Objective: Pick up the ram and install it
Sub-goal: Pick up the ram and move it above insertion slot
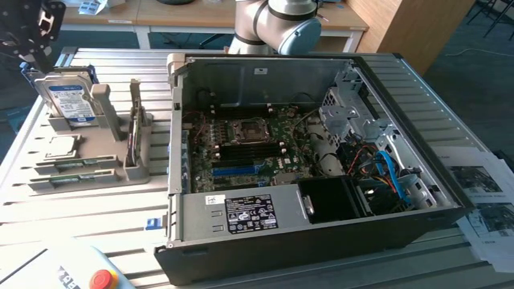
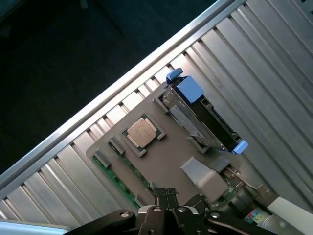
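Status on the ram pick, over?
Gripper hovers above the grey holder, off the ram. Ram lies in the grey holder, ungripped. Nothing lies on top of it.

On the grey holder [image 1: 100,149]: two ram sticks [image 1: 72,163] [image 1: 71,178], one hard drive [image 1: 71,99], one processor chip [image 1: 64,144], one expansion card [image 1: 136,129]; beside it, one computer case [image 1: 265,72].
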You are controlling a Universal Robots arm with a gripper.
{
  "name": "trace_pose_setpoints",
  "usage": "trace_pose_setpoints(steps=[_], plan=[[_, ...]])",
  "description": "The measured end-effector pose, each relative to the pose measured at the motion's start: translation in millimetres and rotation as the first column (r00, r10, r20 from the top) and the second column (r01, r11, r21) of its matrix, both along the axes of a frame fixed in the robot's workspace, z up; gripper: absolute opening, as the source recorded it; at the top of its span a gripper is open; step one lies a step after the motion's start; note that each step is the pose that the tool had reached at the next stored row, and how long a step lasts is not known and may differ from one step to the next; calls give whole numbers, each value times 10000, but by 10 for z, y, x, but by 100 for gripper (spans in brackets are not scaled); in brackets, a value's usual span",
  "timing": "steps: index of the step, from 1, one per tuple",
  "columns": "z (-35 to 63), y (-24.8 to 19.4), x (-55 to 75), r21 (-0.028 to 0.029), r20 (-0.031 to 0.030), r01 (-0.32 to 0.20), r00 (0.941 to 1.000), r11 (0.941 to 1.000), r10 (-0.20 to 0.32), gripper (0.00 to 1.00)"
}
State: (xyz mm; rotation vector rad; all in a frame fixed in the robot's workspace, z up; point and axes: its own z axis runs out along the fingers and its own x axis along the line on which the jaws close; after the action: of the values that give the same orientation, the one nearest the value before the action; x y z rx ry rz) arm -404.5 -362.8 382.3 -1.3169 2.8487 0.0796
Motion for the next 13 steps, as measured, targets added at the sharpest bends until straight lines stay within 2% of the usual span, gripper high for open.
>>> trace_pose_setpoints(steps=[3,6,10,13], plan=[[-9,0,0,0,0,-540,9985,9985,540,10],[-16,0,0,0,1,-1077,9942,9942,1077,10],[-20,0,0,0,0,-1801,9837,9837,1801,10],[-23,0,0,0,1,-2328,9725,9725,2328,10]])
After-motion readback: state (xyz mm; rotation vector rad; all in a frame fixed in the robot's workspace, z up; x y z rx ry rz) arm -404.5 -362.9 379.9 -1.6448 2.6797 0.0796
